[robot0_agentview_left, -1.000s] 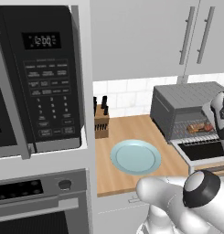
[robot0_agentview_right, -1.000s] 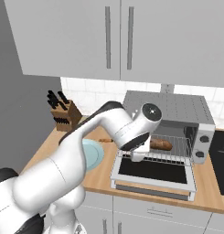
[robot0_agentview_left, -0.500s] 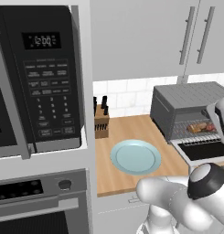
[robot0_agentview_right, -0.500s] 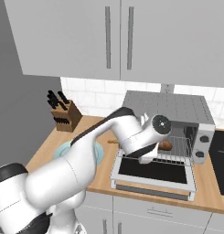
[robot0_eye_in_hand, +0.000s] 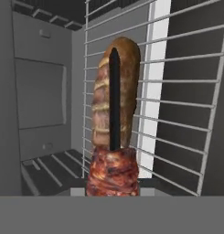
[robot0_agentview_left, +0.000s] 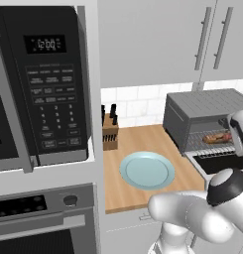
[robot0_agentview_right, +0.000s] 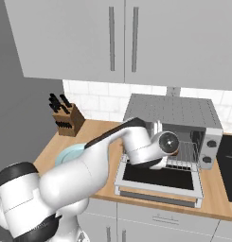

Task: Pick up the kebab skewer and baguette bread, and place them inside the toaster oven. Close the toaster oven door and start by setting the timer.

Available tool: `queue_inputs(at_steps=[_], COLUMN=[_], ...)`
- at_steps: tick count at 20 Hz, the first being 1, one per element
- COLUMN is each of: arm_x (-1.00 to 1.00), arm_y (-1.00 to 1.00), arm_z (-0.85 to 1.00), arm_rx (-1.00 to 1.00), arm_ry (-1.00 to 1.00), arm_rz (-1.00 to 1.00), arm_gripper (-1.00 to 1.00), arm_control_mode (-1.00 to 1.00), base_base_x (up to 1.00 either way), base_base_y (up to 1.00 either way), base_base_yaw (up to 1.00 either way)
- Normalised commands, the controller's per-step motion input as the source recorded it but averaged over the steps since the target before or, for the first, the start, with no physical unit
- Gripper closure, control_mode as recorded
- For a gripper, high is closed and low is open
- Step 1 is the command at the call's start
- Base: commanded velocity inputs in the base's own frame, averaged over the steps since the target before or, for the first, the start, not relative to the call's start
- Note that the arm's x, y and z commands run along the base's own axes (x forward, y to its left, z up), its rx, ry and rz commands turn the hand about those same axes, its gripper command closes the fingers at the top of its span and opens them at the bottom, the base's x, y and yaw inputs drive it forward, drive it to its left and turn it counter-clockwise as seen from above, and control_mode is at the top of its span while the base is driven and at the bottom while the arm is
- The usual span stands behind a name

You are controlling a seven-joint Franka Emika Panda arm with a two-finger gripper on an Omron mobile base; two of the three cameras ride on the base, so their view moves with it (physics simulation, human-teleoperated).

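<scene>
The toaster oven (robot0_agentview_right: 176,111) stands on the counter with its door (robot0_agentview_right: 157,178) folded down flat. My gripper (robot0_agentview_right: 169,142) reaches into its mouth, just above the wire rack (robot0_eye_in_hand: 177,105). It is shut on the kebab skewer (robot0_eye_in_hand: 114,114), whose dark stick points away from the hand, with red-brown chunks (robot0_eye_in_hand: 112,171) nearest to me. Just behind the stick, the golden-brown baguette bread (robot0_eye_in_hand: 128,68) lies on the rack. In the left base view the oven (robot0_agentview_left: 202,111) is at the right, with my hand (robot0_agentview_left: 239,126) at its opening.
A pale blue plate (robot0_agentview_left: 147,170) lies on the wooden counter (robot0_agentview_left: 143,139) left of the oven, with a knife block (robot0_agentview_left: 109,130) behind it. Two knobs (robot0_agentview_right: 211,144) sit on the oven's right side. A black microwave (robot0_agentview_left: 41,84) hangs at the far left, and wall cabinets (robot0_agentview_right: 122,38) above.
My hand has moved with the skewer a little deeper into the oven's opening, toward the baguette. The arm now hides the rack's contents in the right base view.
</scene>
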Motion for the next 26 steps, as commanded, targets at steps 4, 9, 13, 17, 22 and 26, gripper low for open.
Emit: queue_inputs(at_steps=[4,9,13,17,22,26], arm_x=[0.14,0.06,0.06,0.15,0.28,0.24], arm_y=[-0.17,-0.04,-0.08,-0.02,0.00,0.00], arm_z=[-0.07,-0.20,-0.24,-0.16,-0.09,-0.05], arm_rx=[0.00,0.00,0.00,0.00,0.00,0.00], arm_ry=[-0.05,-0.04,-0.02,-0.02,0.00,0.00], arm_rz=[-0.08,-0.05,-0.05,-0.04,-0.01,0.00], arm_gripper=[1.00,1.00,1.00,1.00,1.00,1.00], arm_control_mode=[-1.00,-1.00,-1.00,-1.00,-1.00,-1.00], base_base_x=[0.00,0.00,0.00,0.00,0.00,0.00], base_base_y=[0.00,0.00,0.00,0.00,0.00,0.00], base_base_yaw=[0.00,0.00,0.00,0.00,0.00,0.00])
